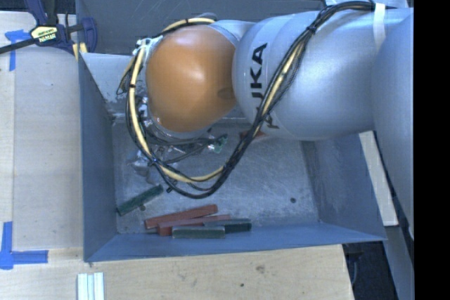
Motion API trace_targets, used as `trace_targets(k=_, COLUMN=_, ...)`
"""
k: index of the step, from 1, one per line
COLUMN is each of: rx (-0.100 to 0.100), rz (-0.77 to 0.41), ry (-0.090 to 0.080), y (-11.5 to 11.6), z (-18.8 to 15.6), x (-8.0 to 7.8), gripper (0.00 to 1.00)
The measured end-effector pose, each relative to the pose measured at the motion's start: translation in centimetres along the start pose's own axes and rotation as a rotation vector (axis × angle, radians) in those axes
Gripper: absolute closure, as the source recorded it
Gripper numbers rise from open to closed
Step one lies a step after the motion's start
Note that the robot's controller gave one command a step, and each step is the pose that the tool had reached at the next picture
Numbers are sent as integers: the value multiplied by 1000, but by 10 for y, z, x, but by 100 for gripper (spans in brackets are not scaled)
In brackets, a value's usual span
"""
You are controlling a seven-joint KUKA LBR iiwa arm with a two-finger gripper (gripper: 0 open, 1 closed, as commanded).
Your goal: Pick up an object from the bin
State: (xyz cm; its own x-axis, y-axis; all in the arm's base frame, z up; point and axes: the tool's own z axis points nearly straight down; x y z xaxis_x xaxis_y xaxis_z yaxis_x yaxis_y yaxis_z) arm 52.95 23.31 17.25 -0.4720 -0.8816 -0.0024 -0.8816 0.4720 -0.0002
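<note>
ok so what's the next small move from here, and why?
Probably a short shift toward the bin's lower wall. The orange wrist cover sits over the left-middle floor, while the nearest thing, a dark green stick, lies just below it in the view, with red-brown sticks along that wall.

Fairly bright, even light falls from above on the bin [96, 172], and its floor below the orange cover [188, 77] is softly shaded, with no hard-edged shadows. The cover carries a broad, soft sheen on its upper left, and the silver arm [330, 74] to its right shines pale along its top. Directly beneath the cover the floor darkens into soft shade.
</note>
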Motion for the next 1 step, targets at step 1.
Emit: trace_targets(k=1, rx=1, rz=-3, ry=-2, y=-12, z=17, x=8, gripper=100)
